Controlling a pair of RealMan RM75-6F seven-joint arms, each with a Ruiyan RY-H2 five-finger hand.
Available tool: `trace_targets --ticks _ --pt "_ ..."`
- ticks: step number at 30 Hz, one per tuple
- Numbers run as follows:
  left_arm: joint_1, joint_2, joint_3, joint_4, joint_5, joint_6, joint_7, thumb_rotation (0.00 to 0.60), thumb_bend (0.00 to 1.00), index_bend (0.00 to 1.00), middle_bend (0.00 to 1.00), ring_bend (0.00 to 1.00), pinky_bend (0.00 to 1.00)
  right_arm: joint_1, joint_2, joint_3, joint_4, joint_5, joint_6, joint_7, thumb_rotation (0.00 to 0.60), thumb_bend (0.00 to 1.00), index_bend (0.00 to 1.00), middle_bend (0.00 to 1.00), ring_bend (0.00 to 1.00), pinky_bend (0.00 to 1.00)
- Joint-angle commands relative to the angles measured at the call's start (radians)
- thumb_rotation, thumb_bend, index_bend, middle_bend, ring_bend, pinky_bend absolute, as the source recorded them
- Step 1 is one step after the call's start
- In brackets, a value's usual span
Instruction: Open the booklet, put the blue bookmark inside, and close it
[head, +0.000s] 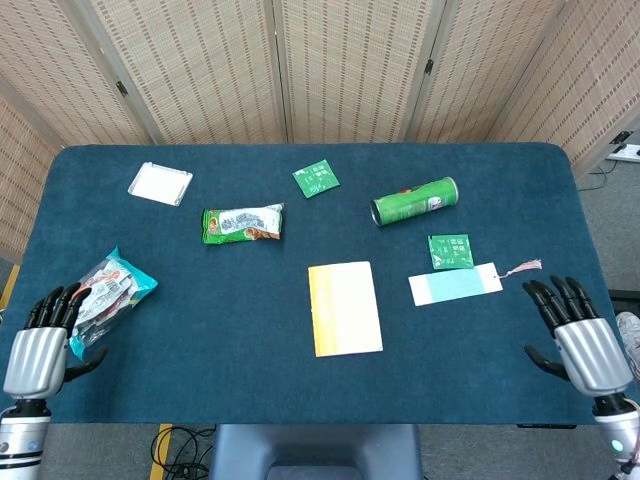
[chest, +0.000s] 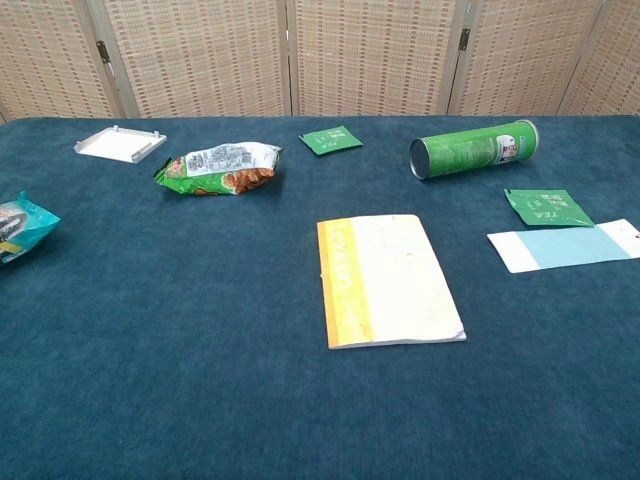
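Booklet (head: 345, 308) lies closed beside the blue bookmark (head: 455, 285) (task unstarted), so we find both hands, left hand (head: 40, 340) and right hand (head: 578, 335), spread-fingered and empty.

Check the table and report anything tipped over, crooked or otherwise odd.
The green can lies on its side at the back right instead of standing. The booklet lies flat and closed, slightly crooked. The blue bookmark lies flat to its right, with a green packet at its back edge. Nothing looks spilled or damaged.
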Motion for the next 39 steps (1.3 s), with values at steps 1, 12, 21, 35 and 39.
trace_targets --ticks 1,12,21,35,39 --pt "0.002 0.004 0.003 -0.002 -0.004 -0.004 0.002 0.6 0.24 0.15 0.11 0.09 0.16 0.063 0.009 0.004 -0.009 -0.046 -0.065 -0.021 0.6 0.15 0.02 0.14 0.02 0.0" --pt "0.008 0.015 0.001 -0.01 -0.006 0.0 0.0 0.6 0.24 0.15 0.11 0.09 0.16 0.291 -0.128 0.017 0.086 -0.153 -0.276 -0.033 0.6 0.12 0.13 0.19 0.05 0.02" --pt "0.014 0.016 0.0 -0.004 -0.015 0.001 -0.001 0.6 0.24 0.15 0.11 0.09 0.16 0.416 -0.325 -0.015 0.316 -0.247 -0.307 -0.012 0.6 0.01 0.28 0.29 0.13 0.07" --pt "0.012 0.011 0.001 0.012 -0.029 -0.018 -0.007 0.6 0.24 0.15 0.11 0.09 0.16 0.489 -0.547 -0.091 0.636 -0.294 -0.223 0.119 0.6 0.0 0.38 0.34 0.17 0.09" --pt "0.013 0.013 0.001 0.013 -0.032 -0.02 -0.008 0.6 0.24 0.15 0.11 0.09 0.16 0.501 -0.593 -0.105 0.717 -0.298 -0.189 0.139 0.6 0.0 0.39 0.35 0.17 0.09"
